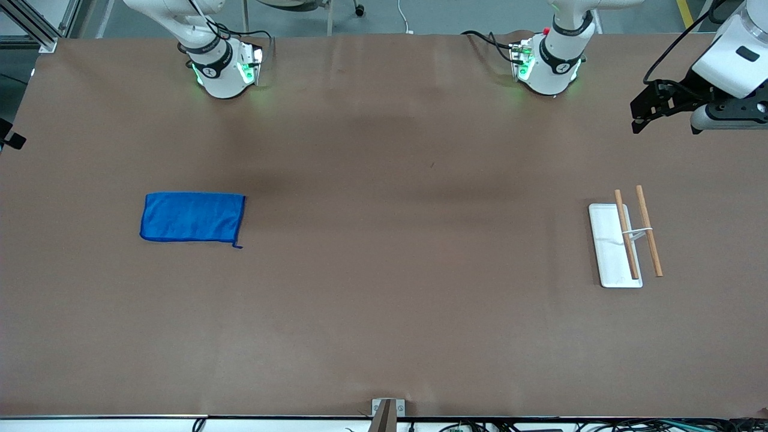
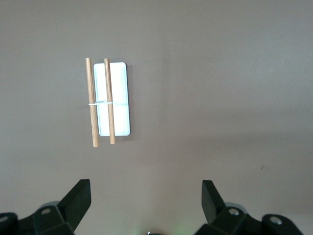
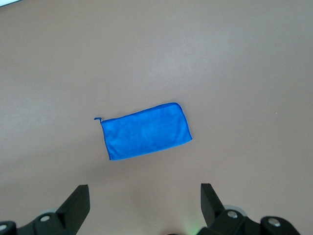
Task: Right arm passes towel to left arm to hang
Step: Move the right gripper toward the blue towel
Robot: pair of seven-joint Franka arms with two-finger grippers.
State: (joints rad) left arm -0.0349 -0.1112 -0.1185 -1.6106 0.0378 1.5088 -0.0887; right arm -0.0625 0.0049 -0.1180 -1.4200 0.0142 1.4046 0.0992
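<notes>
The blue towel lies flat on the brown table toward the right arm's end, its tiny loop at the corner nearer the front camera. It also shows in the right wrist view. My right gripper is open and empty, high over the table beside the towel; it is mostly out of the front view, where only its black tip and the right arm's base show. My left gripper is open and empty, up in the air at the left arm's end of the table. It also shows in the left wrist view.
A hanging rack, a white base plate with two wooden rods, stands toward the left arm's end; it also shows in the left wrist view. A small metal bracket sits at the table edge nearest the front camera.
</notes>
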